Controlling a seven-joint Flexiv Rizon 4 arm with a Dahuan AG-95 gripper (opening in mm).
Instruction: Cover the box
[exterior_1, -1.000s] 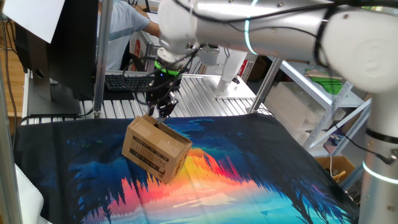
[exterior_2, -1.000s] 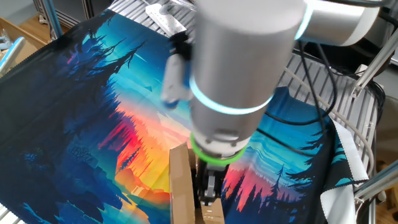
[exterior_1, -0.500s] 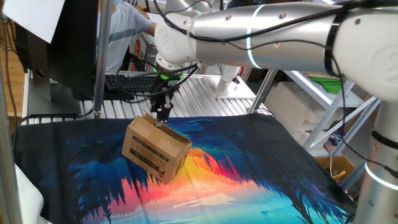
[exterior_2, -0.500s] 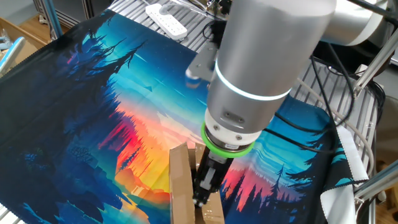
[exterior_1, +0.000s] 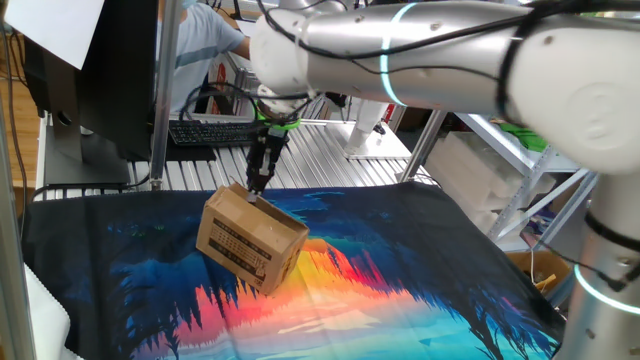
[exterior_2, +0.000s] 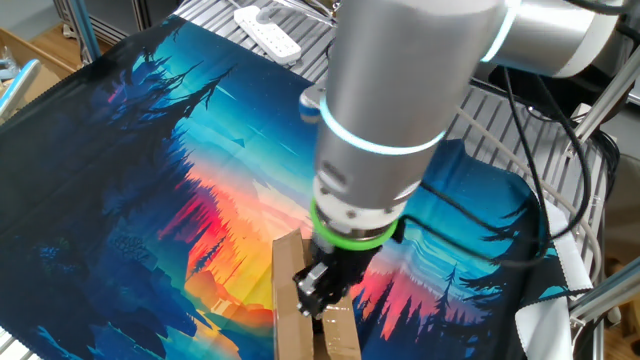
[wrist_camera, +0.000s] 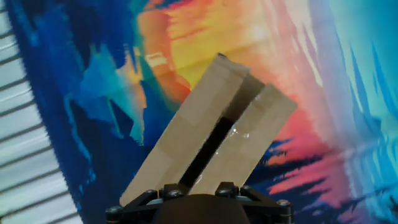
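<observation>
The box (exterior_1: 250, 242) sits on the cloth (exterior_1: 400, 270); the gripper (exterior_1: 257, 186) hangs at its twelve o'clock edge, the keyboard (exterior_1: 205, 131) behind at eleven.

Brown box (exterior_1: 250, 240) with black print, blue-orange forest-patterned cloth (exterior_1: 400, 270)

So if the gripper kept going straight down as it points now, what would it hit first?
Most likely the box: the gripper hangs right over its top flaps, near the dark seam between them.

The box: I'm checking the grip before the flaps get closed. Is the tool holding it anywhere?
Cannot be told. The tool hangs at the box's top far edge, but its tips are hidden.
</observation>
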